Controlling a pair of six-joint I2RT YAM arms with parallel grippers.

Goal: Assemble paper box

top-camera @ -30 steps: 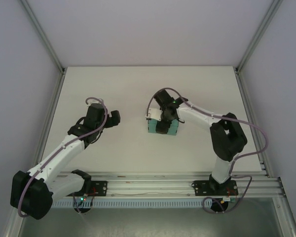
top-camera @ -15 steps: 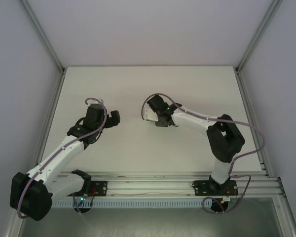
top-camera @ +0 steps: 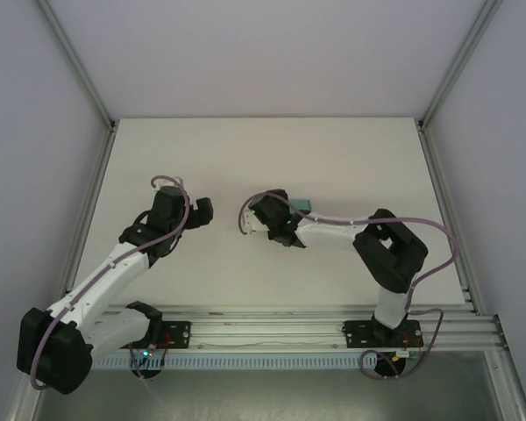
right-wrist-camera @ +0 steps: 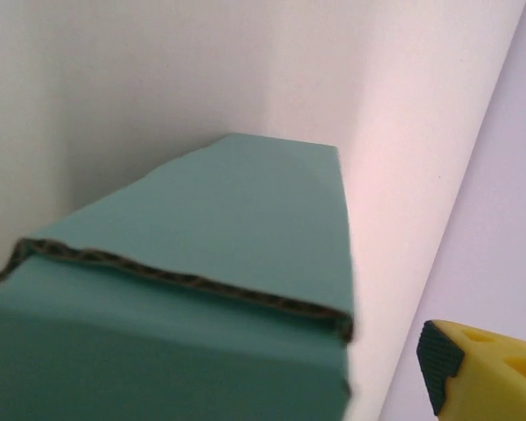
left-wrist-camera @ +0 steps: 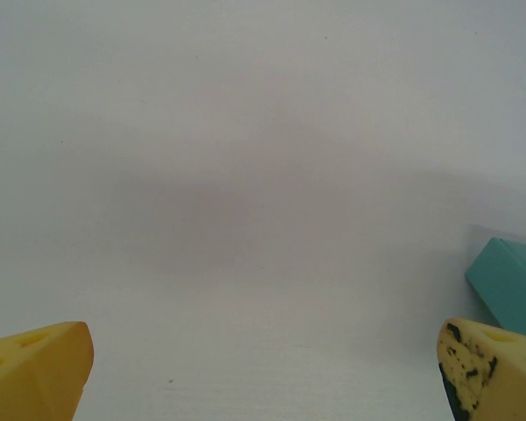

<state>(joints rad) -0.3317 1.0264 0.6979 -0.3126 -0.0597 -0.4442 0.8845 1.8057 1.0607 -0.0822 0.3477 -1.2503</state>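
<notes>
The paper box (right-wrist-camera: 202, 289) is a teal-green folded card box, seen very close in the right wrist view, with a raw corrugated lid edge across it. It lies between the fingers of my right gripper (right-wrist-camera: 237, 386). The one visible yellow finger (right-wrist-camera: 491, 373) stands apart from the box's side, and the other finger is hidden behind the box. From above, a sliver of the box (top-camera: 303, 206) pokes out beside the right gripper (top-camera: 287, 221). My left gripper (top-camera: 203, 210) hovers open to the left, nothing between its fingers (left-wrist-camera: 35, 368); the box (left-wrist-camera: 513, 281) shows at its right edge.
White table (top-camera: 245, 158) enclosed by pale walls and aluminium frame posts (top-camera: 451, 66). A rail (top-camera: 263, 320) runs along the near edge, holding both arm bases. Open table lies behind and between the arms.
The right wrist has swung left and turned. The box, plainly visible under the gripper a second ago, is now mostly hidden beneath the arm. The left arm has barely moved.
</notes>
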